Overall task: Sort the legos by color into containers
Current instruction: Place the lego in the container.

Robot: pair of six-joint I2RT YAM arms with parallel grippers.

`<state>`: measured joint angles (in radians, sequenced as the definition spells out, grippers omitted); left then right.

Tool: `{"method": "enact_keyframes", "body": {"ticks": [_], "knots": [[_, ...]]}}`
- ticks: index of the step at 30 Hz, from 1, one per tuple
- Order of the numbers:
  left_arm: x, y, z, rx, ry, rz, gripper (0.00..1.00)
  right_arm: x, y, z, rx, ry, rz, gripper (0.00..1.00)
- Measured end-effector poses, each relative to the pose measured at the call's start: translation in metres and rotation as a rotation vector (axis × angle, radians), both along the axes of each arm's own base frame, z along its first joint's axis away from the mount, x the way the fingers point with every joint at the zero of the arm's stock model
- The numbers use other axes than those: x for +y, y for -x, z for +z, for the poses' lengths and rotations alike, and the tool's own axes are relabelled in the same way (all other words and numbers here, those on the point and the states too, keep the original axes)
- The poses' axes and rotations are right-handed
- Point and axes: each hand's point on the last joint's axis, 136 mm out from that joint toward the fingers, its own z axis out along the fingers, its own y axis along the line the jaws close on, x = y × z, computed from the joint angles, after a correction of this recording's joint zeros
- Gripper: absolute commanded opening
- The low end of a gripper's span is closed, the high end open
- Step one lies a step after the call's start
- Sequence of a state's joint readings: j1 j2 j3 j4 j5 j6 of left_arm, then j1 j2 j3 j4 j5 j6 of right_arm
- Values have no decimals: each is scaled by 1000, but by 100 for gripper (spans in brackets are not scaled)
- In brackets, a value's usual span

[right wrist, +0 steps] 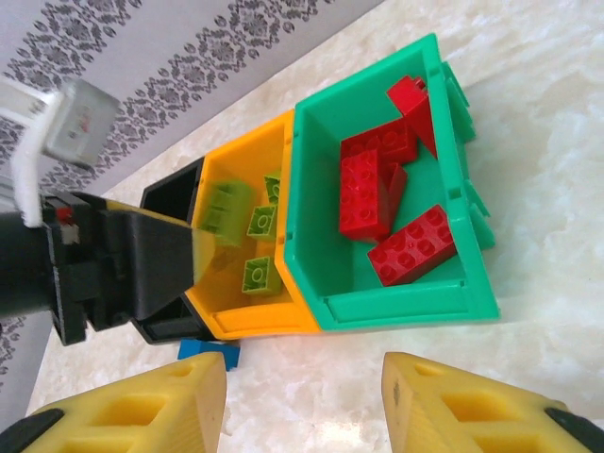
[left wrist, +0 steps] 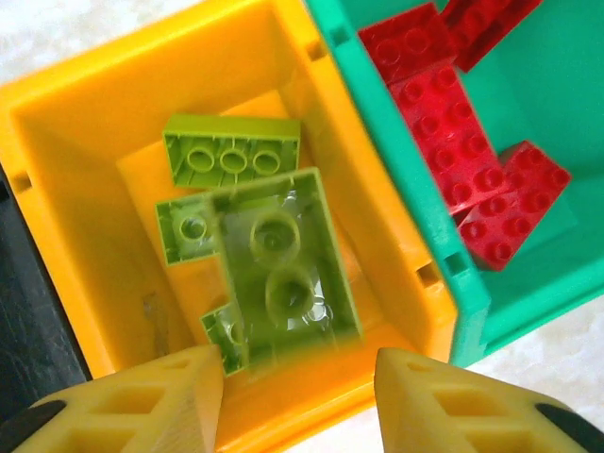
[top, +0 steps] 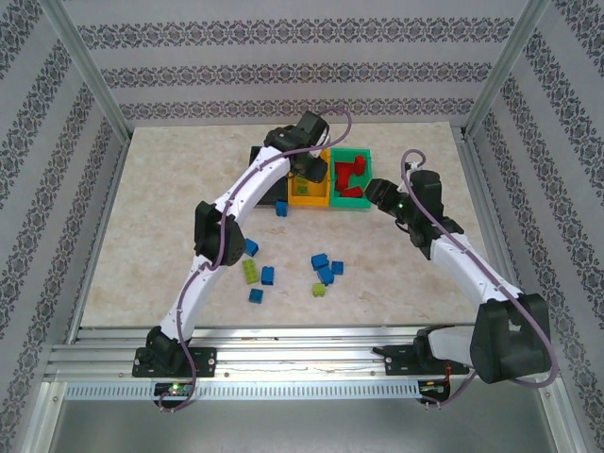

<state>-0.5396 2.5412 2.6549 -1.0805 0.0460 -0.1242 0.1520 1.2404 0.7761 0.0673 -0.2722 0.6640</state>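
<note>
Yellow-fingered left hand (left wrist: 300,377) hangs spread and empty above the orange bin (left wrist: 57,123), which holds at least three lime bricks (left wrist: 278,255). The right hand (right wrist: 304,387), also spread, hovers beside the green bin (right wrist: 406,302), which holds five red bricks (right wrist: 363,193). Seven blue bricks (top: 326,275) lie loose on the table (top: 160,208).

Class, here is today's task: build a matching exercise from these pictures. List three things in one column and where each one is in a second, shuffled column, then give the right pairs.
Things
1. red legos
2. blue legos
3. left gripper

Places
A. above the orange-yellow bin
B. inside the green bin
C. loose on the table

Pairs: 1-B, 2-C, 3-A
</note>
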Motion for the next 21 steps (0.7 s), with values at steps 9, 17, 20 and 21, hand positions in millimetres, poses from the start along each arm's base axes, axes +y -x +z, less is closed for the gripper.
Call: {"method": "enact_keyframes", "body": {"ticks": [9, 17, 20, 21], "knots": [[13, 26, -5, 92, -17, 1, 72, -3, 7, -3, 28, 2, 7, 48], [49, 109, 15, 177, 41, -29, 72, 3, 19, -3, 70, -12, 48, 48], [63, 121, 32, 169, 122, -15, 72, 10, 21, 12, 46, -34, 80, 48], [68, 122, 35, 167, 145, -6, 72, 14, 23, 16, 38, -36, 90, 48]]}}
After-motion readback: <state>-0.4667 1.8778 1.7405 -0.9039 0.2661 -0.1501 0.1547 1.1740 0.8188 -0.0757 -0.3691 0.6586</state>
